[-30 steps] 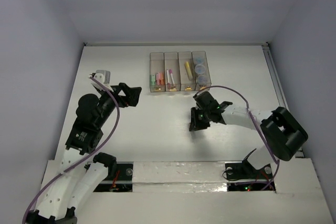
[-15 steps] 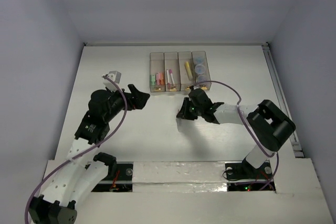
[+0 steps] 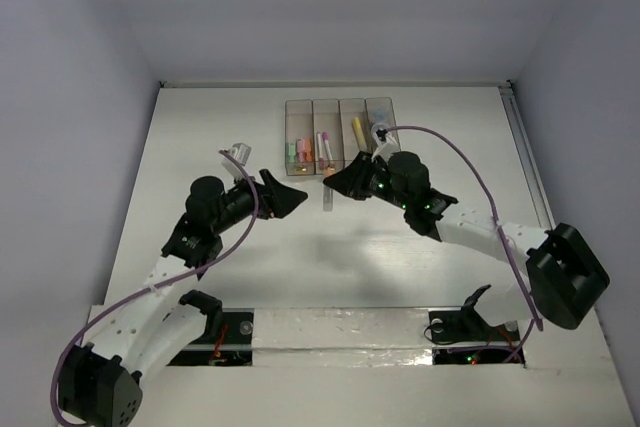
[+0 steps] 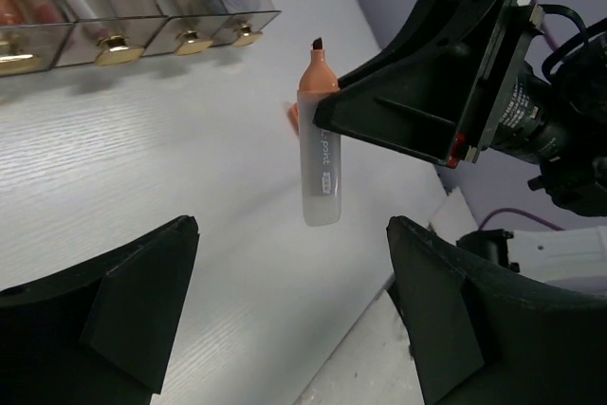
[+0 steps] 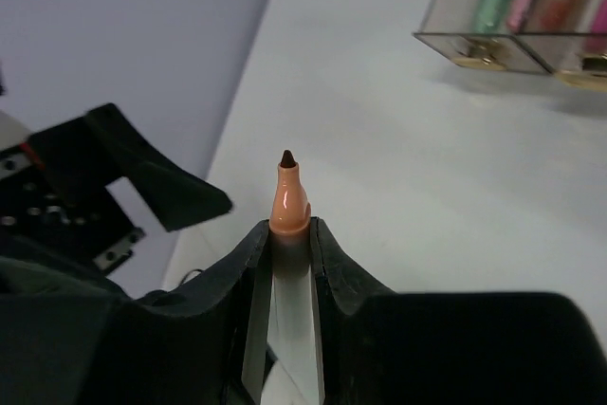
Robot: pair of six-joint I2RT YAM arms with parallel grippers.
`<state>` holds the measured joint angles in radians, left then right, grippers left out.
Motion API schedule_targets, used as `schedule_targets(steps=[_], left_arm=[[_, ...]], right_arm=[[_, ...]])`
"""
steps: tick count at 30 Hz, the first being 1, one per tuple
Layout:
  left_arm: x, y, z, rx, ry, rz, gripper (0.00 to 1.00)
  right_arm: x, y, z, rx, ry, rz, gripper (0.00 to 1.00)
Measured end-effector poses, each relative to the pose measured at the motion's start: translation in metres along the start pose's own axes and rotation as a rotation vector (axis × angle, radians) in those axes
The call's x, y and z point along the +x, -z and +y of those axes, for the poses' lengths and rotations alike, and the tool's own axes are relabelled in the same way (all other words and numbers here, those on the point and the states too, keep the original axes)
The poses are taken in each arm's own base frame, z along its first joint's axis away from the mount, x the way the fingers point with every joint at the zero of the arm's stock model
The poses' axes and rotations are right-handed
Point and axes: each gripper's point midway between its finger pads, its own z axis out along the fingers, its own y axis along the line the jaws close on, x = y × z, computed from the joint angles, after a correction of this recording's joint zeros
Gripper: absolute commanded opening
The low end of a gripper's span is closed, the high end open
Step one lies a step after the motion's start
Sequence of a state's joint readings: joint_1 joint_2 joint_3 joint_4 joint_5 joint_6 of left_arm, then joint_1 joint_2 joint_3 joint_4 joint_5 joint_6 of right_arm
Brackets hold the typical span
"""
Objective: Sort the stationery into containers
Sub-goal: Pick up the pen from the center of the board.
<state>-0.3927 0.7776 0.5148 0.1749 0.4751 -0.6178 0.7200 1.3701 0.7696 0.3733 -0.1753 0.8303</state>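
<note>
A marker (image 5: pixel 289 206) with a white barrel and a bare orange tip stands upright between my right gripper's (image 5: pixel 289 231) fingers, which are shut on its barrel. In the left wrist view the same marker (image 4: pixel 320 154) hangs from the right gripper (image 4: pixel 417 92) above the table, its lower end free. My left gripper (image 4: pixel 289 231) faces it, open, with nothing between its fingers. From above, the left gripper (image 3: pixel 295 199) and the right gripper (image 3: pixel 340 184) nearly meet just in front of the containers (image 3: pixel 340 137), whose bins hold coloured sticks and bluish-lidded jars.
The row of bins (image 4: pixel 142 7) has small gold knobs (image 4: pixel 112 45) at its front. White table (image 3: pixel 240 127) spreads to the left and right of the arms. A purple cable (image 3: pixel 470 162) arches over the right arm.
Both arms have swung toward the middle. The right gripper has risen and moved up-left with the marker; the left gripper has moved right to face it, its jaws a little narrower.
</note>
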Motion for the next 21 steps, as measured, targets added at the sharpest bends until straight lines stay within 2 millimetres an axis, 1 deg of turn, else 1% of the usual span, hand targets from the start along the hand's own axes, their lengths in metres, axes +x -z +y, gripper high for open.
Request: schedule_targets(steps=[1, 3, 7, 12, 14, 17, 21], left_arm=[[0.000, -0.001, -0.004, 0.023, 0.005, -0.004, 0.76], [0.002, -0.001, -0.009, 0.063, 0.017, -0.006, 0.76], [0.004, -0.003, -0.017, 0.113, 0.042, -0.002, 0.74], [0.000, -0.002, -0.032, 0.185, 0.047, -0.011, 0.72], [0.000, -0.002, -0.036, 0.214, 0.054, -0.010, 0.68], [0.005, -0.004, -0.038, 0.239, 0.071, 0.008, 0.64], [0.014, -0.008, -0.035, 0.245, 0.095, 0.040, 0.63]], right_arm=[[-0.003, 0.002, 0.009, -0.034, -0.004, -0.006, 0.19], [-0.007, 0.003, 0.024, -0.102, -0.023, -0.018, 0.19], [-0.002, 0.004, 0.040, -0.206, -0.077, 0.003, 0.19], [0.008, 0.000, 0.050, -0.296, -0.140, 0.047, 0.19], [0.009, 0.001, 0.054, -0.333, -0.158, 0.052, 0.19], [0.011, 0.004, 0.059, -0.372, -0.177, 0.058, 0.20], [0.008, 0.008, 0.069, -0.428, -0.184, 0.053, 0.20]])
